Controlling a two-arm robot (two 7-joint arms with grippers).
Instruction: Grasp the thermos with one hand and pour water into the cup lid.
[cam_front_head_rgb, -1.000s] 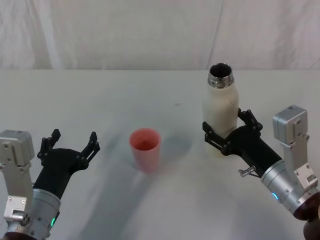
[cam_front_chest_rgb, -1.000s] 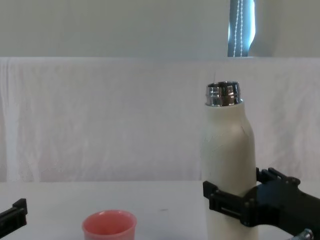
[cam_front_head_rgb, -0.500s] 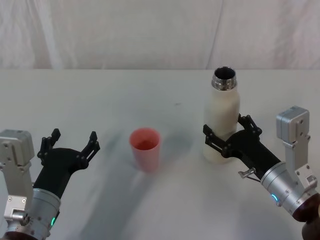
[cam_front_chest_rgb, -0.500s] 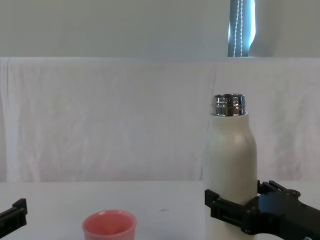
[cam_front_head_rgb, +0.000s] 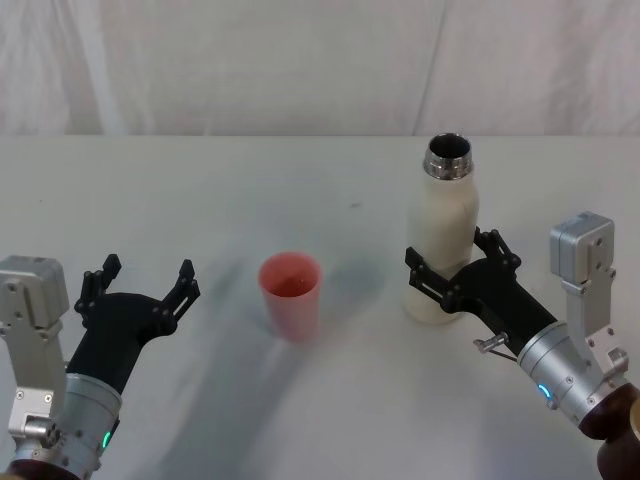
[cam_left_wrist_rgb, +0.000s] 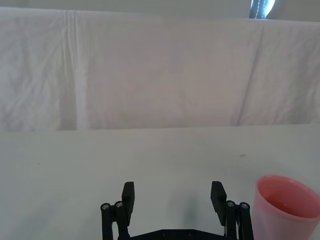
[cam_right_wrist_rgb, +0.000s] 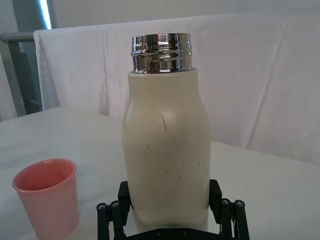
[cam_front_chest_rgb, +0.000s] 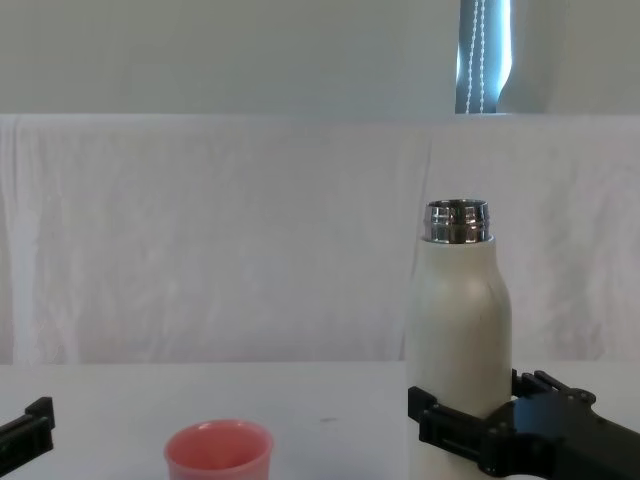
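Note:
The cream-white thermos (cam_front_head_rgb: 445, 225) stands upright on the table at the right, its steel neck open at the top. My right gripper (cam_front_head_rgb: 455, 258) is shut on its lower body, one black finger on each side. The right wrist view shows the thermos (cam_right_wrist_rgb: 167, 140) between the fingers of that gripper (cam_right_wrist_rgb: 169, 195), with the pink cup lid (cam_right_wrist_rgb: 47, 195) off to one side. The cup lid (cam_front_head_rgb: 291, 295) stands upright at the table's middle, a hand's width left of the thermos. My left gripper (cam_front_head_rgb: 148, 268) hovers open left of the cup lid, holding nothing.
A white cloth hangs as a backdrop behind the table. In the left wrist view the cup lid (cam_left_wrist_rgb: 287, 200) sits just beyond one finger of the left gripper (cam_left_wrist_rgb: 173, 192). The chest view shows the thermos (cam_front_chest_rgb: 458, 320) towering over the cup lid (cam_front_chest_rgb: 218, 450).
My right gripper has lowered the thermos and brought it upright; its neck sits lower in the chest view. The left gripper and the cup lid have stayed put.

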